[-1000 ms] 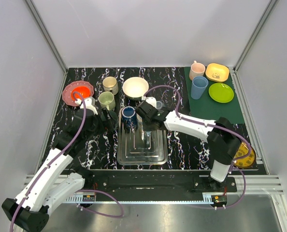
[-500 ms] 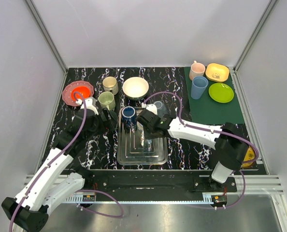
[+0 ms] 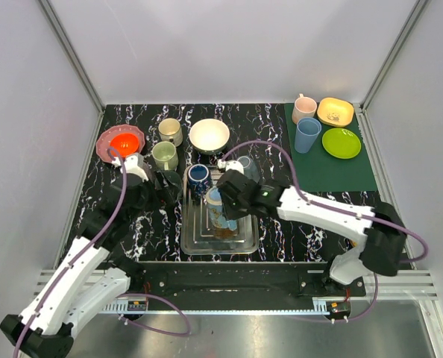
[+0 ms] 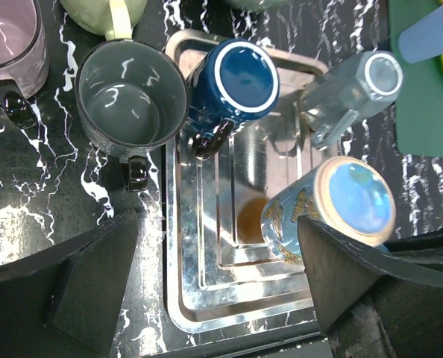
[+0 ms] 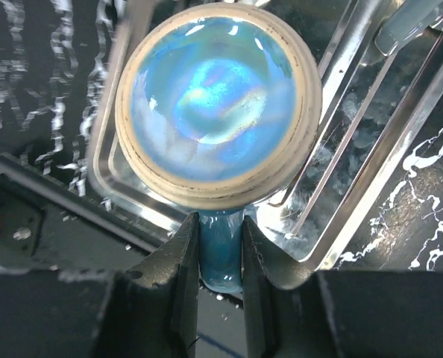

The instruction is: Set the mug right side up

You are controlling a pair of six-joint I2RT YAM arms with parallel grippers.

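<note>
"Right end effector [image 5: 220,225], what does it hold?"

"Its two fingers are pinched tight on the handle of the light-blue mug [image 5: 218,104]. I hold that mug tilted over the steel tray [image 4: 174,246]. A round blue face with a tan ring is turned toward my wrist camera, and I cannot tell whether it is the base or the mouth."

"What crowds it?"

"A navy mug [image 4: 240,78] stands upside down in the tray's far left corner. A clear glass [image 4: 348,97] lies at the far right corner. A grey mug [image 4: 132,101] sits on the desk [image 4: 27,209] just left of the tray. My left end effector [image 4: 214,231] hangs above them, fingers wide apart."
</note>
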